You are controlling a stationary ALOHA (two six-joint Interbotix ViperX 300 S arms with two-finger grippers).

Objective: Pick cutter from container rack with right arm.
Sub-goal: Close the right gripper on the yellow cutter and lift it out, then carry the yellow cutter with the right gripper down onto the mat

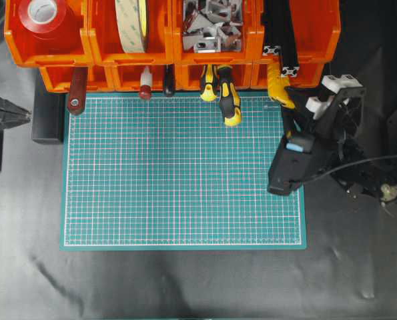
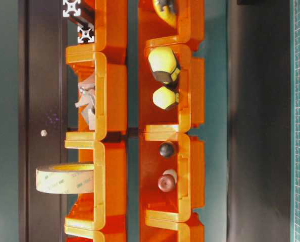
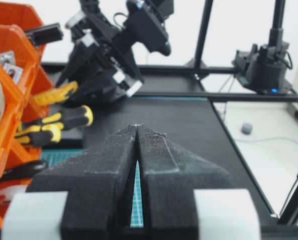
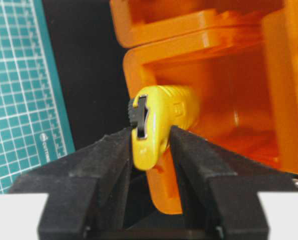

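Right gripper [image 4: 151,137] pinches the cutter [image 4: 156,122] at the container rack [image 4: 229,75]; it needs a straight pull outward, clear of the bin lip. Left gripper [image 3: 137,131] sits pressed together.

A robotics workshop bench: orange container rack [image 1: 171,47] of tools, green cutting mat [image 1: 178,173], camera stands.

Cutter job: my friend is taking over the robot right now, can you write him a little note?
Right tool: fingers on both sides of the cutter, seemingly shut on it.
Left tool: shut, empty, parked away from the rack.
Cutter: its end sticks out of the rack's lower bin on the right arm's side, not yet lifted out.
Done: reach and grip.
Left: pull the cutter clear of the bin.
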